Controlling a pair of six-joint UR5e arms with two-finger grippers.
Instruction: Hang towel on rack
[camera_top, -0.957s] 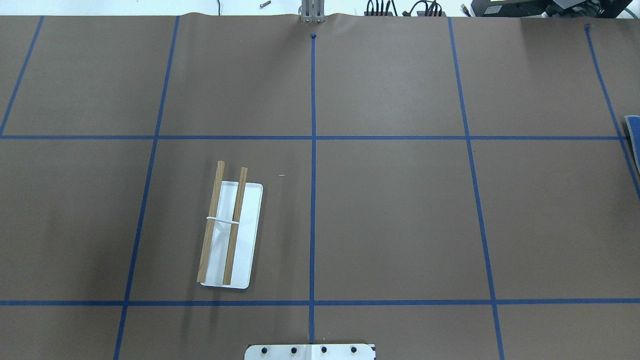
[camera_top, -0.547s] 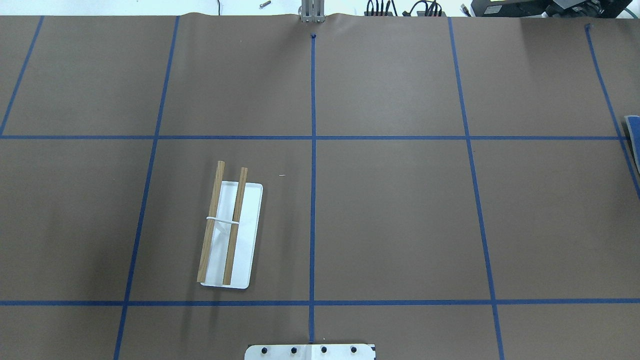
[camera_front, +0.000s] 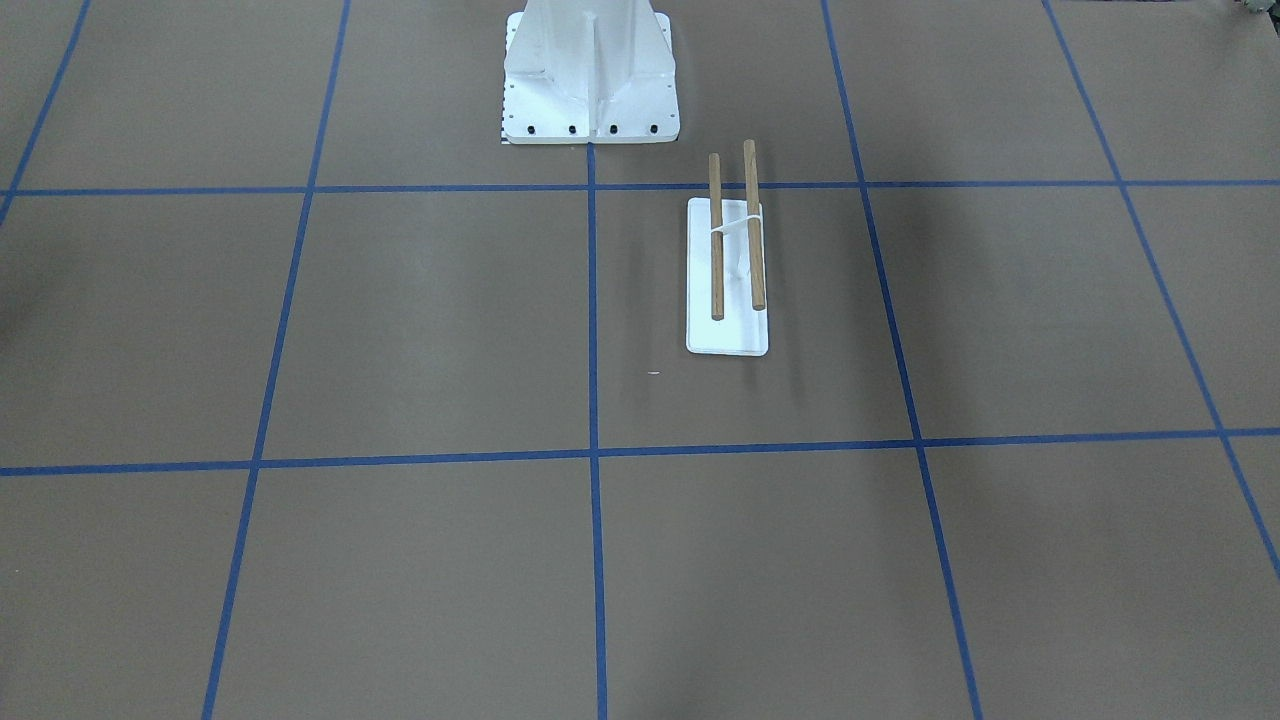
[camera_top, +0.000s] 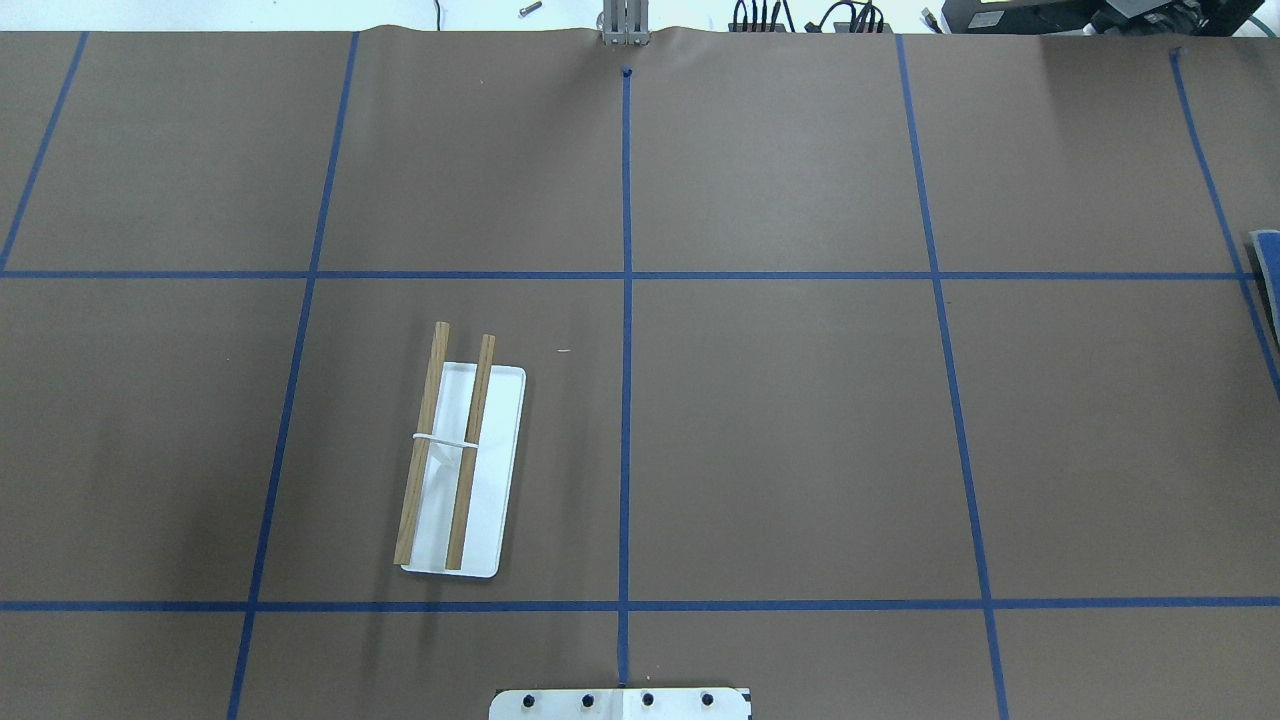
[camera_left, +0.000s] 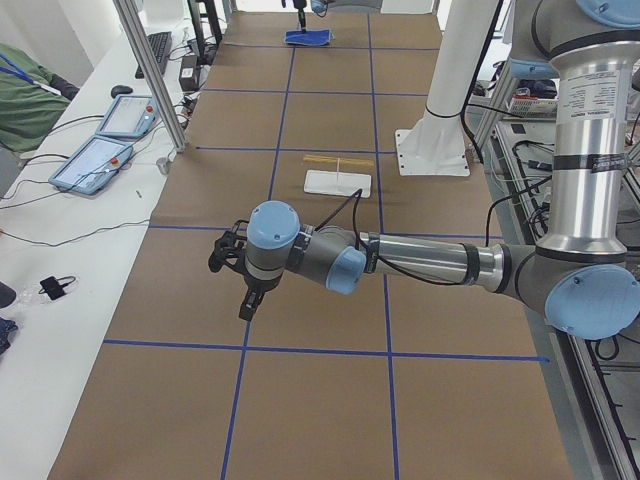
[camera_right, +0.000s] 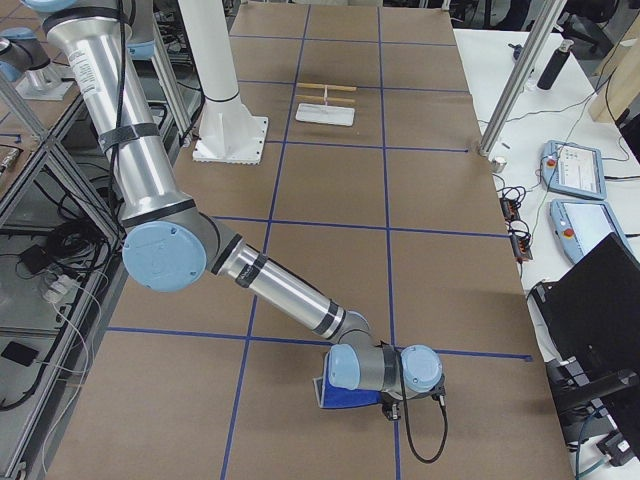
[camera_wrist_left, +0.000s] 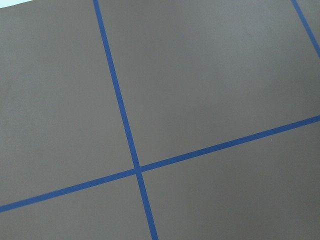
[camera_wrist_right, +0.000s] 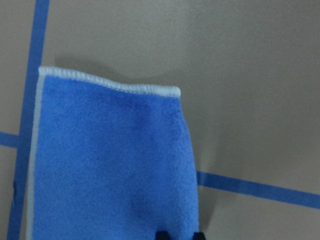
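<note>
You had the left arm (camera_left: 430, 262) stretched out low and nearly level over the table (camera_top: 800, 450), its wrist bent so that the left end effector (camera_left: 246, 306) pointed down above bare brown paper; it was spread wide; its own camera saw only blue tape lines (camera_wrist_left: 122, 115). Your right arm (camera_right: 285, 290) reached down steeply to the table's end on its side; the right end effector (camera_wrist_right: 179, 236) showed only two dark tips close together at the near edge of the towel (camera_wrist_right: 110, 160); whether they pinched the cloth could not be told. The towel lay over a tape line, well apart from the rack (camera_top: 470, 452); the small print on the left arm's upright link was too small to read.
</note>
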